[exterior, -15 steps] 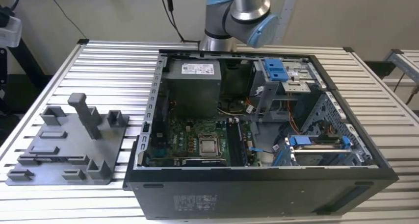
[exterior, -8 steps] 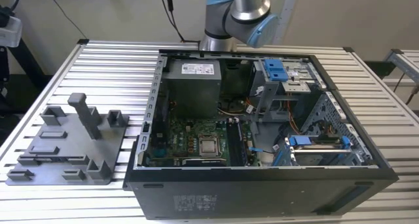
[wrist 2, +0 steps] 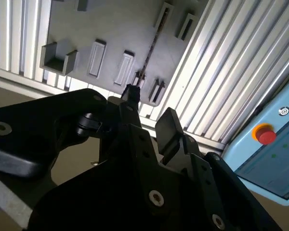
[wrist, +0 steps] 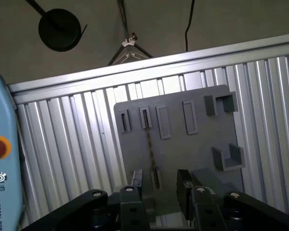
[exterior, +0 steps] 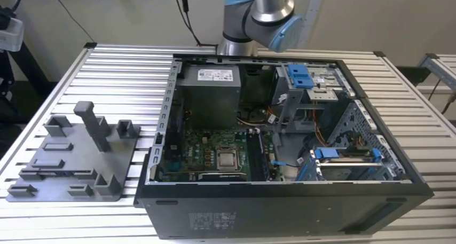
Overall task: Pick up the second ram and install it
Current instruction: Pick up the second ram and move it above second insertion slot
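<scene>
The second ram [wrist: 151, 149] is a thin dark stick standing on its long edge in a slot of the grey fixture plate [wrist: 192, 149]. In the second wrist view the ram [wrist 2: 148, 55] runs across the same plate [wrist 2: 111, 29]. My gripper [wrist: 159, 185] hangs well above the plate, open, with nothing between its fingers [wrist: 135, 182]. In both wrist views the ram's near end lines up with the gap of the gripper [wrist 2: 149, 109]. In the exterior view the fixture plate [exterior: 42, 188] lies to the left of the open computer case [exterior: 285, 201], whose black memory slots [exterior: 261, 154] sit beside the processor socket.
The arm [exterior: 258, 12] rises behind the case. A grey power-supply box [exterior: 208, 97] and blue-latched drive bays [exterior: 299, 76] fill the case's rear. Upright pegs [exterior: 91, 124] stand on the fixture plate. A blue pendant with a red button [wrist 2: 265, 134] lies off the ribbed table [wrist: 77, 144].
</scene>
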Motion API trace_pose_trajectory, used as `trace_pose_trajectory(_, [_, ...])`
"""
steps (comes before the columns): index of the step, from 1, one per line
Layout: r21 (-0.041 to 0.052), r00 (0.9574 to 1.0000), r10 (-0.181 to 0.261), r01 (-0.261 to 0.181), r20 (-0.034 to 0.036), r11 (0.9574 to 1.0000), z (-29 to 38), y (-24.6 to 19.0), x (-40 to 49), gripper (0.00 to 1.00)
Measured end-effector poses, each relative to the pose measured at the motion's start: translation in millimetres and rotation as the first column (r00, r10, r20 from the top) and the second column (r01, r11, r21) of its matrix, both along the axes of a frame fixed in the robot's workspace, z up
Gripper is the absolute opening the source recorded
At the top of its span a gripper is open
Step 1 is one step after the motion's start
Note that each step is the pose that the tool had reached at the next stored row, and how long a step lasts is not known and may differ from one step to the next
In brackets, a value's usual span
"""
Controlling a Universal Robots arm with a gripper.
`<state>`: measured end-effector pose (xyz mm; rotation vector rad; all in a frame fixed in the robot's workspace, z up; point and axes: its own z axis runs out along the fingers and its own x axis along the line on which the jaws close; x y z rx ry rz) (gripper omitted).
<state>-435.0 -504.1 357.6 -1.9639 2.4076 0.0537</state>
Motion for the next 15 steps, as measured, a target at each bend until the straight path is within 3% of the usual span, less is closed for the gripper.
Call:
trace_pose_trajectory(5, [0.0000, 1.0000, 0.004, -0.004, 0.0026, 1.0000, -2.5, 0.2, 0.0, 0.42])
trace_pose_trajectory(9, [-0.0002, 0.9997, 0.023, -0.023, 0.0116, 0.9997, -8.3, 0.3, 0.0, 0.42])
trace_pose_trajectory(15, [-0.0003, 0.9989, 0.044, -0.044, 0.0144, 0.9990, -18.3, 0.4, 0.0, 0.42])
